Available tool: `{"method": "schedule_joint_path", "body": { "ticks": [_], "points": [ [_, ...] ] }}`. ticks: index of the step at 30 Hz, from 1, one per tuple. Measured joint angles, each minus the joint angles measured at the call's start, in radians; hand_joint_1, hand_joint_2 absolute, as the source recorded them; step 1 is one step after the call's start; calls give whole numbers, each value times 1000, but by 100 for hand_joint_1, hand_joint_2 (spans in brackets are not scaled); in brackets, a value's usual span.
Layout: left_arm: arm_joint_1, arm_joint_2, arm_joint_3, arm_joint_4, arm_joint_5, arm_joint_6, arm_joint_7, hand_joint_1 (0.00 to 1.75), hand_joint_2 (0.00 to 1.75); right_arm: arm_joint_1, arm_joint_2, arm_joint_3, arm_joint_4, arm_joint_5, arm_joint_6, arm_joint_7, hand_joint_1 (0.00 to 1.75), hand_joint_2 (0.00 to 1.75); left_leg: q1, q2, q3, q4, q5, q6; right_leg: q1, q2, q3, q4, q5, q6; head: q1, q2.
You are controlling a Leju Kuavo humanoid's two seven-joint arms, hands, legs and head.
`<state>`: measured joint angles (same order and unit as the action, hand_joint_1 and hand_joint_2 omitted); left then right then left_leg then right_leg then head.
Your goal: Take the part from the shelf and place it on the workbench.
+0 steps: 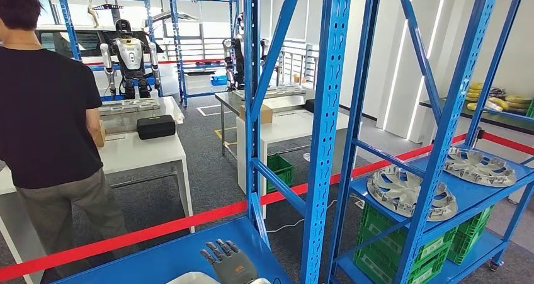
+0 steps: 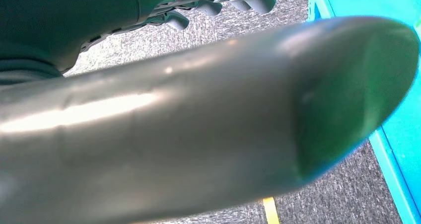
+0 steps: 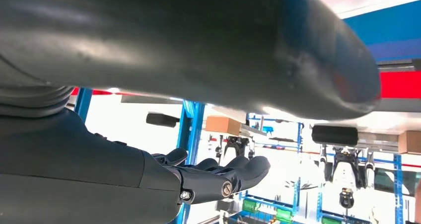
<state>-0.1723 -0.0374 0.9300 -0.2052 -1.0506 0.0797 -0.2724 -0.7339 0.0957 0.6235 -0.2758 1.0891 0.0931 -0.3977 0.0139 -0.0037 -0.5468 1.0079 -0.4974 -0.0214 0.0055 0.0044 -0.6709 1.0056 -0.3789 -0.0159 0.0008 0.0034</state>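
My right hand (image 1: 230,263) hovers low over the blue shelf board (image 1: 164,259) right in front of me, fingers stretched forward and apart, nothing in them. In the right wrist view the right hand (image 3: 218,177) also holds nothing. Beside it, at the picture's bottom edge, peeks the pale rim of a part (image 1: 192,278). Two silver wheel covers (image 1: 403,193) (image 1: 478,165) lie on the blue shelf (image 1: 469,199) to the right. My left hand (image 2: 198,134) hangs over grey carpet beside a blue shelf edge (image 2: 397,134), its thumb apart from the fingers (image 2: 218,3), holding nothing. The white workbench (image 1: 145,153) stands ahead on the left.
A person in a black shirt (image 1: 44,107) stands at the workbench's near left. A black case (image 1: 155,126) lies on it. Blue shelf posts (image 1: 324,126) rise just ahead. A red barrier tape (image 1: 189,221) runs across. Green crates (image 1: 415,252) sit under the right shelf.
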Motion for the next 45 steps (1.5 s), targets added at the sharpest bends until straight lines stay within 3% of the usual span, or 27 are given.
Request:
{"method": "schedule_joint_path", "body": {
  "ticks": [19, 23, 31, 45],
  "points": [
    [0, -4, 0, 0, -11, 0, 13, 0, 0, 10, -16, -2, 6, 9, 9, 13, 0, 0, 0, 0, 0, 0, 1, -1, 1, 0, 0, 1, 0, 0, 0, 0],
    [0, -11, 0, 0, -18, -1, 22, 0, 0, 25, -23, -2, 9, 34, 22, 15, 0, 175, 0, 0, 0, 0, 0, -1, 0, 0, 0, 1, 0, 0, 0, 0],
    [10, -39, 0, 2, -16, -4, 14, 0, 0, 40, -19, 29, 16, 103, 121, 7, 0, 175, 0, 0, -4, 0, 0, -1, 0, 0, -1, 1, 0, 0, 0, 0],
    [14, -55, 0, 3, -33, 32, -23, 0, 0, 40, -23, 109, 24, 167, 134, 8, 0, 175, 0, 0, -3, 0, 1, -1, 0, 0, -3, 1, 0, 0, 0, 0]
  ]
}}
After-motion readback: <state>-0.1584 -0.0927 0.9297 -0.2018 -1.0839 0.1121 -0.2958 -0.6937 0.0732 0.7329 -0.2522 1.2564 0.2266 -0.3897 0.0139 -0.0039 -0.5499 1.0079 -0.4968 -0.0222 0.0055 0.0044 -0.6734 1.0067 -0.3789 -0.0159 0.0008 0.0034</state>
